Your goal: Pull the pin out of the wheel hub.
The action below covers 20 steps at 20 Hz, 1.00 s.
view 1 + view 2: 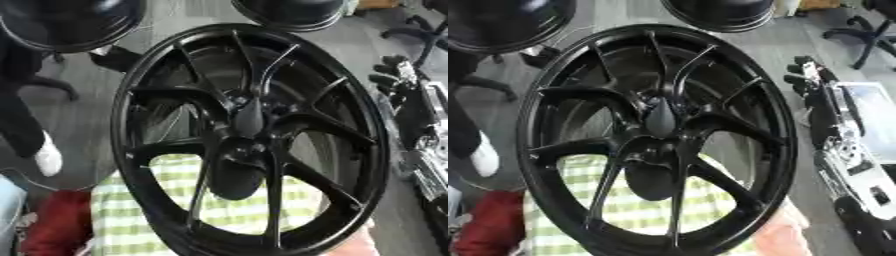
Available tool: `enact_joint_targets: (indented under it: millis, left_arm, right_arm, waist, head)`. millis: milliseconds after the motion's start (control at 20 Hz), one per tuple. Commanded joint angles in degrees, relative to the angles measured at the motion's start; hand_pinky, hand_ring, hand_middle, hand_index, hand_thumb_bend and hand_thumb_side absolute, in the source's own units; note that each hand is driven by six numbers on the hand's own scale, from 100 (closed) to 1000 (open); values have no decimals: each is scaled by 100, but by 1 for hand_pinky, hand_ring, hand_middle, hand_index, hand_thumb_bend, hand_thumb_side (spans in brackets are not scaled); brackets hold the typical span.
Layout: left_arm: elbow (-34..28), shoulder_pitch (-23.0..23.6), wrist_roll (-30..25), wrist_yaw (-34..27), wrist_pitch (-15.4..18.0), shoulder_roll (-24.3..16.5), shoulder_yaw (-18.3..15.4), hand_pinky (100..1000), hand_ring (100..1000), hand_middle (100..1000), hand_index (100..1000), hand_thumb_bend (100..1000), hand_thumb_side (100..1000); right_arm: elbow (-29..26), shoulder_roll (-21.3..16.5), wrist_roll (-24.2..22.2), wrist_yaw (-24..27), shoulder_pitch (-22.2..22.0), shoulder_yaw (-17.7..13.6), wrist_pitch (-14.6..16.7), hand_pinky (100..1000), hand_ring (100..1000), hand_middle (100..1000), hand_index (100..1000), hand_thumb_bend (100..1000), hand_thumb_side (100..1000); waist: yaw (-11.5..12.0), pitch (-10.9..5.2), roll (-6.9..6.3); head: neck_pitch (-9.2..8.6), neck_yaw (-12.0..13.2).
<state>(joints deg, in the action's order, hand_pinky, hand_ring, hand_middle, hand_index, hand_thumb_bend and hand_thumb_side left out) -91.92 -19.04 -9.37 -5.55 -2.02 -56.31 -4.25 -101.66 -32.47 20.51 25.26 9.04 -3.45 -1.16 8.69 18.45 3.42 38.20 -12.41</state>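
A large black spoked wheel (140,100) lies flat and fills most of both views. At its hub (245,145) a dark, elongated part that looks like the pin (249,119) sticks up. A rounded dark shape (234,177) hangs just below the hub, and I cannot tell what it is. My right hand (808,80) is beside the wheel's right rim with its fingers straight and pointing forward, apart from the hub and holding nothing. My left hand shows in neither view.
A green-and-white checked cloth lies beneath the wheel, with a pink cloth (776,235) at the lower right rim. Two more black wheels (70,20) (293,12) lie at the top. A red cloth (57,225) is at the lower left.
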Motion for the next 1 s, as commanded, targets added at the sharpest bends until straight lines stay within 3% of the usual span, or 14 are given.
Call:
enact_joint_targets:
  millis: [50,200,600,1000]
  left_arm:
    - [-260,10,666,-354,-59,26,-252,644,801,795,815,278,757]
    - [-441,52,1515,-752,-276,329,-334,619,788,781,794,214,771]
    - [-801,106,3332,-1579,-763,1652,-451,624,824,829,847,239,852]
    - [-892,214,3928,-2018,-592,2409,-486,615,811,819,855,277,867]
  right_arm:
    - [-143,-114,-1,28,31,-42,7,949,805,752,816,100,725]
    - [-151,-111,-2,38,45,-39,8,948,805,752,816,100,722]
    - [-224,-114,-8,95,115,-41,31,948,806,753,816,100,711]
    - [-249,-75,-7,120,131,-40,35,949,806,753,817,100,710]
  waist:
    - [9,-173,-14]
    - [19,-183,-5]
    - [2,-233,64]
    - [-2,-250,106]
  head:
    - [-1,2]
    - [-24,29]
    - [-32,114]
    - [-45,152]
